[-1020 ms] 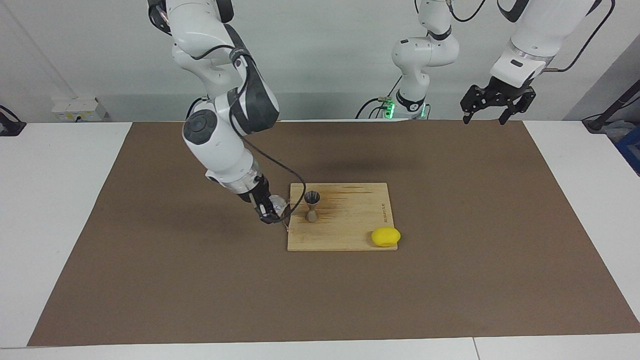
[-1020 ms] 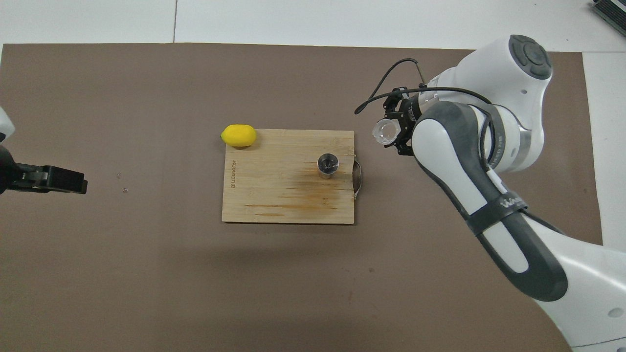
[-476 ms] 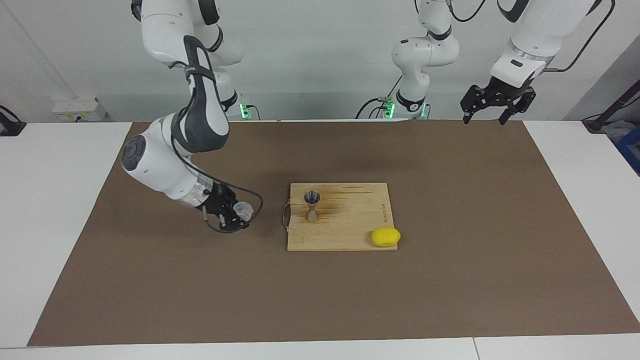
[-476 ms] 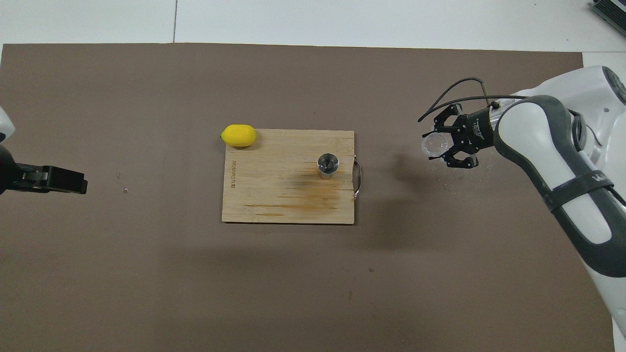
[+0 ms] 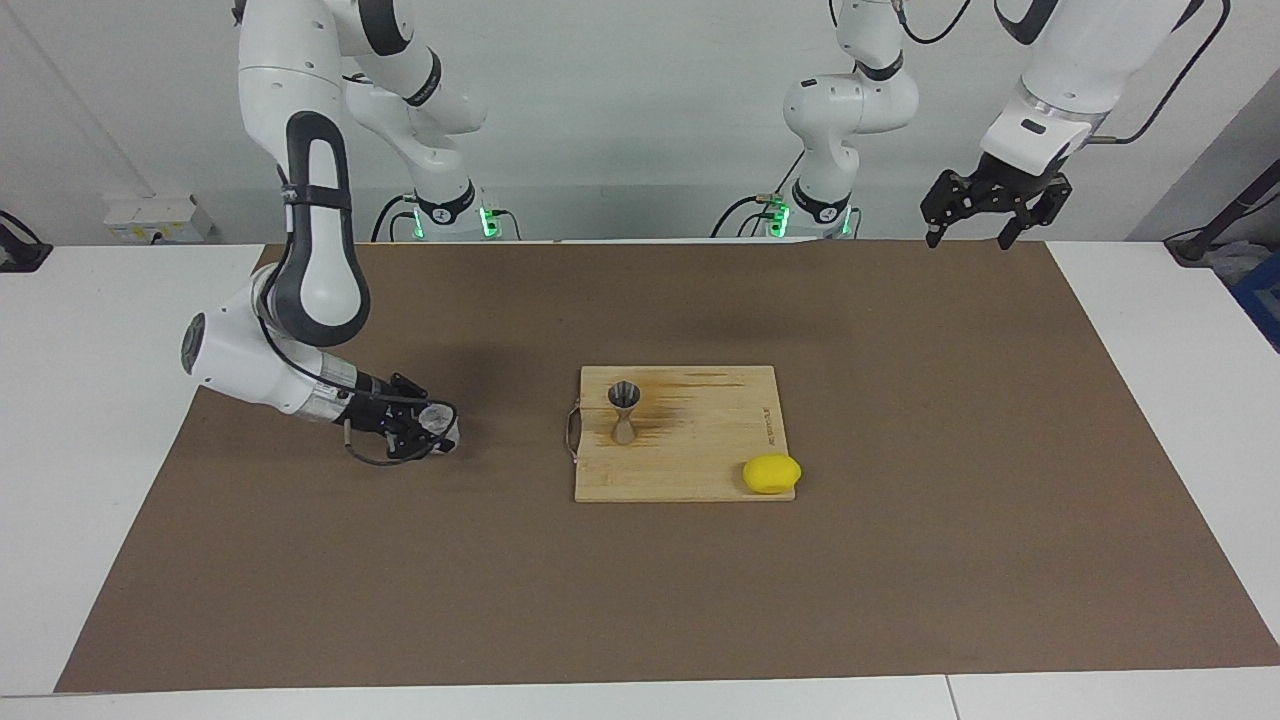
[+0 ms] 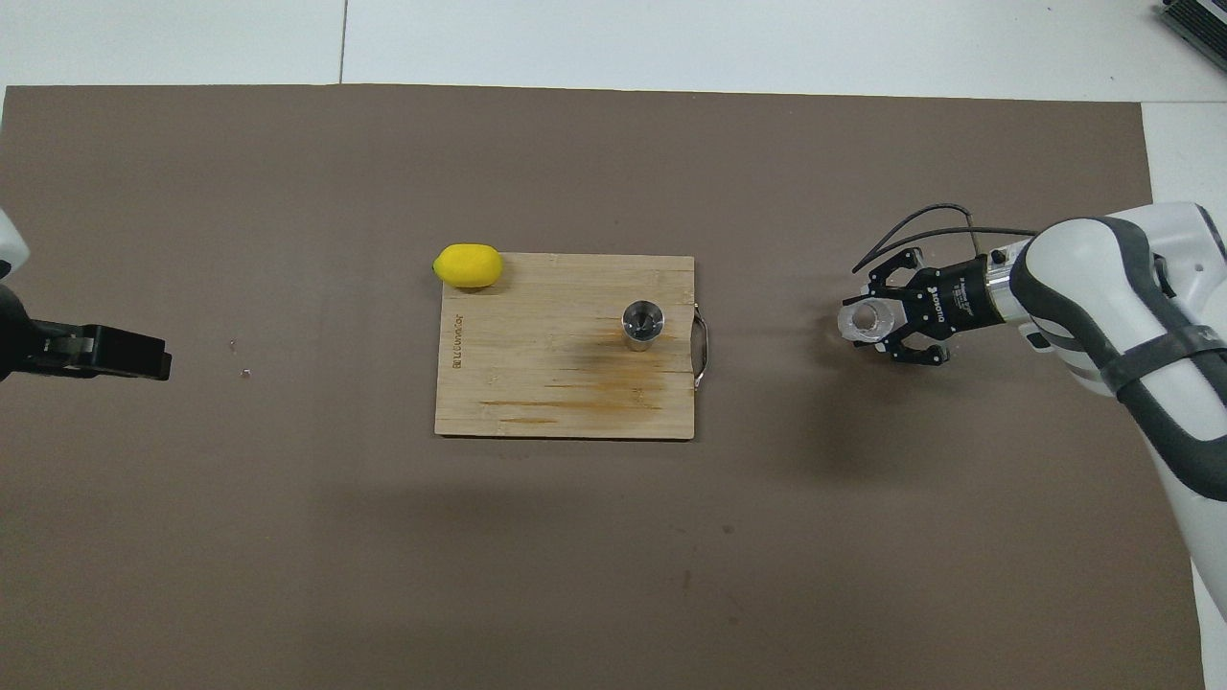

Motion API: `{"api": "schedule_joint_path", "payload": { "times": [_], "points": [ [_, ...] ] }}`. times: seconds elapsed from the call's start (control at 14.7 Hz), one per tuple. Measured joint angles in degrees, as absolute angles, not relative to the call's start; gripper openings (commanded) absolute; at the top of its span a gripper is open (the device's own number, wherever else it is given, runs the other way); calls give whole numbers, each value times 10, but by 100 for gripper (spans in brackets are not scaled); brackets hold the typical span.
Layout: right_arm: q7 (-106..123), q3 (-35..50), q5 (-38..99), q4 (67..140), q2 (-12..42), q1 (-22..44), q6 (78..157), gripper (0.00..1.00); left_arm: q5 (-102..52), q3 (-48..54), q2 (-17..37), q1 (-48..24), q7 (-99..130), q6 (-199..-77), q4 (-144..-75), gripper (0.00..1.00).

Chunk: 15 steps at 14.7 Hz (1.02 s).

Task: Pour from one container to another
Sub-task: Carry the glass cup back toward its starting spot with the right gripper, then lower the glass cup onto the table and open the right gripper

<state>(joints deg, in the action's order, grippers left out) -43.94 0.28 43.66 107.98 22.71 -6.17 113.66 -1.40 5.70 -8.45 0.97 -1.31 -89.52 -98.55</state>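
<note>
A brown mat (image 5: pixel 900 560) covers the bench. Beside the cutting board (image 5: pixel 700 470), the right hand (image 5: pixel 432 428) grips the clear cup (image 5: pixel 436 416); set it upright, gently. The jigger (image 5: pixel 624 410) stands on the board; left hand (image 5: pixel 985 215) waits wide.

Right end effector (image 5: pixel 432 428) clamped, left (image 5: pixel 985 212) spread

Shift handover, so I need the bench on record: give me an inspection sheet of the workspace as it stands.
Surface: brown mat on a white table.
Job's things: clear cup in the right gripper, low over the mat toward the right arm's end; metal jigger upright on the cutting board.
Clutter: lemon at the board's corner.
Grippers: right shut on the cup; left gripper open, waiting.
Cables: black cable at the right wrist.
Surroundings: other robot arms behind the bench, a white box, a blue bin.
</note>
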Motion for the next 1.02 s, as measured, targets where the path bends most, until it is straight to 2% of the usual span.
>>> {"api": "schedule_joint_path", "payload": {
  "times": [0.2, 0.34, 0.48, 0.54, 0.61, 1.02],
  "points": [
    [-422, 3, 471, 1098, 230, -77, 1131, 13, -14, 57, -85, 10, -13, -895, -986, 100],
    [-414, 3, 486, 1111, 230, -79, 1131, 25, -14, 57, -85, 10, -13, -895, -986, 100],
    [-408, 3, 498, 1120, 231, -82, 1134, 54, -14, 57, -85, 10, -13, -895, -986, 100],
    [-406, 3, 503, 1124, 231, -84, 1137, 79, -14, 57, -85, 10, -13, -895, -986, 100],
    [-404, 3, 505, 1128, 231, -87, 1139, 93, -14, 57, -85, 10, -13, -895, -986, 100],
    [-403, 4, 505, 1133, 231, -87, 1141, 97, -14, 57, -85, 10, -13, -895, -986, 100]
  ]
}}
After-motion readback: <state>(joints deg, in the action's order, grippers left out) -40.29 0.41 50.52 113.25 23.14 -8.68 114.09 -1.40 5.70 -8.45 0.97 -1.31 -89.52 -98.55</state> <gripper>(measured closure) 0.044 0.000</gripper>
